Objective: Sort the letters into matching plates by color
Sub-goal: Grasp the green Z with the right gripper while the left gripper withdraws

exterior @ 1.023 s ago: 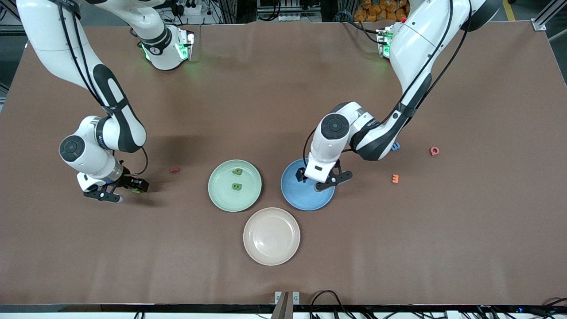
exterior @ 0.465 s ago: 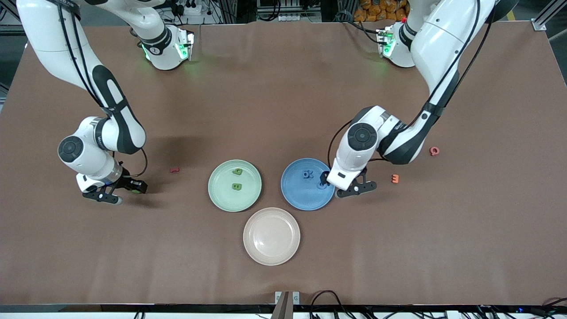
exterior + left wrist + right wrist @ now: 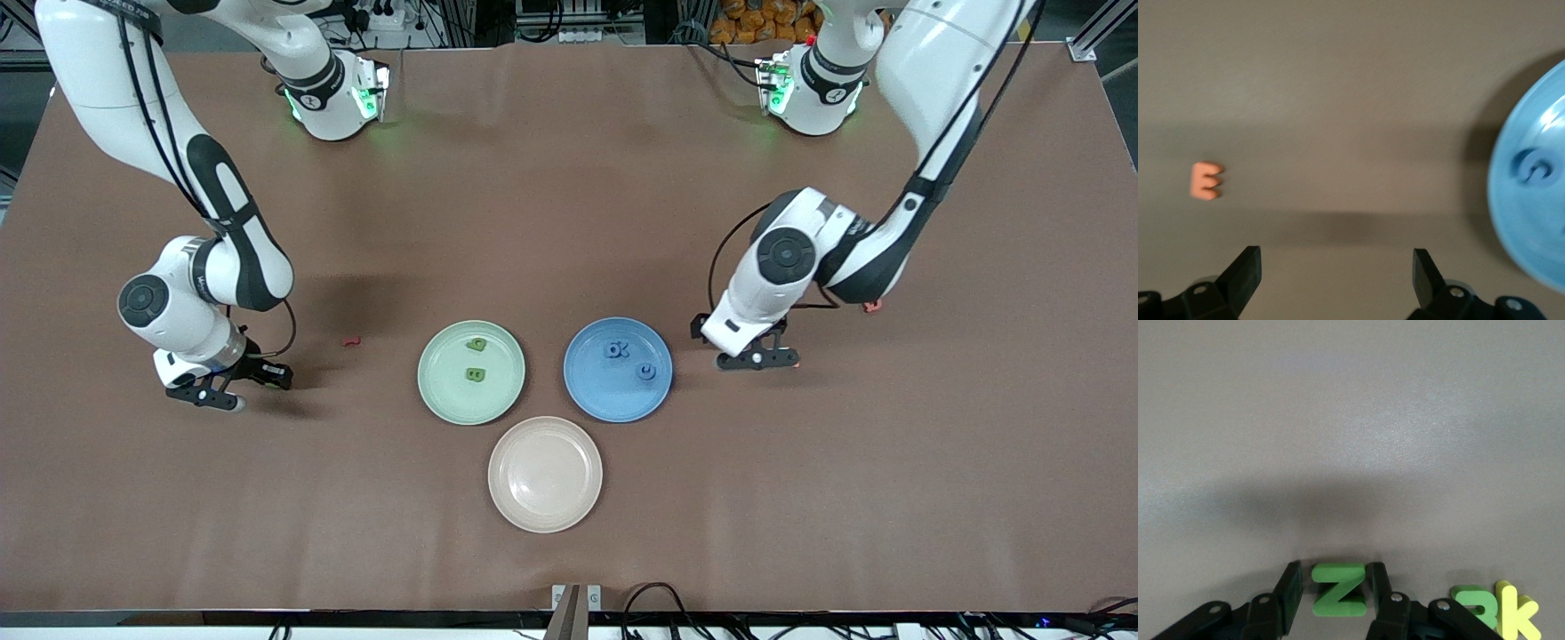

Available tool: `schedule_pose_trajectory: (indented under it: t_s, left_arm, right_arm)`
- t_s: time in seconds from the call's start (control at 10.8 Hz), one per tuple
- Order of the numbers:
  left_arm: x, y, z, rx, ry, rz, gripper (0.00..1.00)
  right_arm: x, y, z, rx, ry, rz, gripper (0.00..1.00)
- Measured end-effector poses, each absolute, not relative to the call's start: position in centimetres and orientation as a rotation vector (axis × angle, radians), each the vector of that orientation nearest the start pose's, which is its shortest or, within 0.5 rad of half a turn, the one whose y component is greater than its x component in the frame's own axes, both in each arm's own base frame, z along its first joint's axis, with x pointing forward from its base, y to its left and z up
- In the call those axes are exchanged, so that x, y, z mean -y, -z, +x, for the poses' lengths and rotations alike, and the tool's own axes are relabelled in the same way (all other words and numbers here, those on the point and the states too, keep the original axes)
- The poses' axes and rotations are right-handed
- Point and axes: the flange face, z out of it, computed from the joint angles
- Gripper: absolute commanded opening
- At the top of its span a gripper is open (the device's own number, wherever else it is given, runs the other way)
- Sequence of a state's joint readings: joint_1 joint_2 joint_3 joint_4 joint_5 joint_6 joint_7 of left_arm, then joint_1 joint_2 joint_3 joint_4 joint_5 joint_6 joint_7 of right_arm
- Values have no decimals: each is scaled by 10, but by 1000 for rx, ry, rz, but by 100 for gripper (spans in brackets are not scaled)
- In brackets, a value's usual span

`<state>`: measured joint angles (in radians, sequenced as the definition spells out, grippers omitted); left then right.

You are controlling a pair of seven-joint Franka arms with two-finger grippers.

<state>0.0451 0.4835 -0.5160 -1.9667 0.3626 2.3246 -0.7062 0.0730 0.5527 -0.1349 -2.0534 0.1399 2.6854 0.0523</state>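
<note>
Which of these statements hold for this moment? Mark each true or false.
1. The pale green plate holds two green letters. True.
2. The beige plate holds a blue letter. False: it holds nothing; the blue letters lie in the blue plate.
3. The left end effector grips the orange E. False: its fingers are open and the E lies apart on the table.
4. A green Z sits between the right end effector's fingers. True.

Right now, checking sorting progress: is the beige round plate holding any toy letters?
No, the beige round plate shows only its bare matte surface in the front view.
</note>
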Motion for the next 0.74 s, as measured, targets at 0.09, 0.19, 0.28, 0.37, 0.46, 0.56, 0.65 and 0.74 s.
schedule_pose_trajectory:
  t_s: [0.09, 0.19, 0.28, 0.37, 0.46, 0.56, 0.65, 0.74]
  left_arm:
    - [241, -254, 544, 6, -52, -3106, 100]
    - [216, -259, 539, -34, -55, -3120, 100]
    - [195, -263, 534, -65, -39, -3141, 100]
    - [180, -264, 528, -84, -26, -3155, 100]
    - [171, -261, 524, -109, -17, -3145, 100]
    - [168, -258, 519, -129, -19, -3134, 100]
    - [169, -256, 515, -140, -24, -3131, 100]
    - [171, -255, 514, -146, -26, -3130, 100]
  right_arm:
    - [41, -174, 599, -337, 140, -3124, 34]
    - [42, -175, 599, -338, 141, -3124, 31]
    - [42, -175, 599, -339, 141, -3124, 28]
    - [42, -175, 599, -339, 141, -3123, 27]
    - [42, -175, 599, -339, 140, -3123, 26]
    - [42, -175, 599, -339, 140, -3123, 26]
    - [42, -175, 599, -338, 140, -3124, 26]
    - [42, -175, 599, -337, 140, -3124, 26]
